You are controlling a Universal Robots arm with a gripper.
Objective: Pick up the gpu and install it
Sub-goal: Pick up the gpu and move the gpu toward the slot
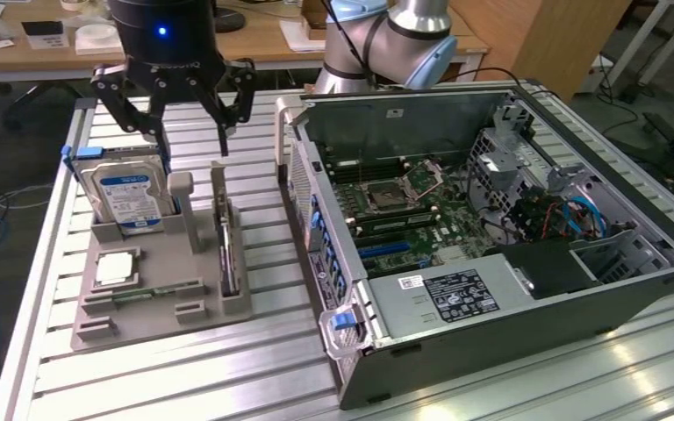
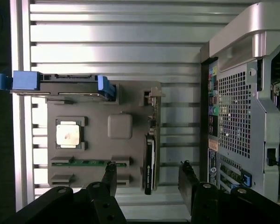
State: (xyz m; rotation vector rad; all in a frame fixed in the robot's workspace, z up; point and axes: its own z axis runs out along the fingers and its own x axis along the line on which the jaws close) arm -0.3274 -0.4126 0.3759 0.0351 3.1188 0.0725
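Black gpu (image 2: 149,161) stands on edge below the spread fingers (image 2: 110,179), between them, untouched.

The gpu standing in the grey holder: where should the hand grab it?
Probably its upper edge, from straight above, pinching the two flat faces. The gpu stands on edge in the grey holder; its lower edge is slotted in.

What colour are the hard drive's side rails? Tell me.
The rails are blue; wrist view shows best.
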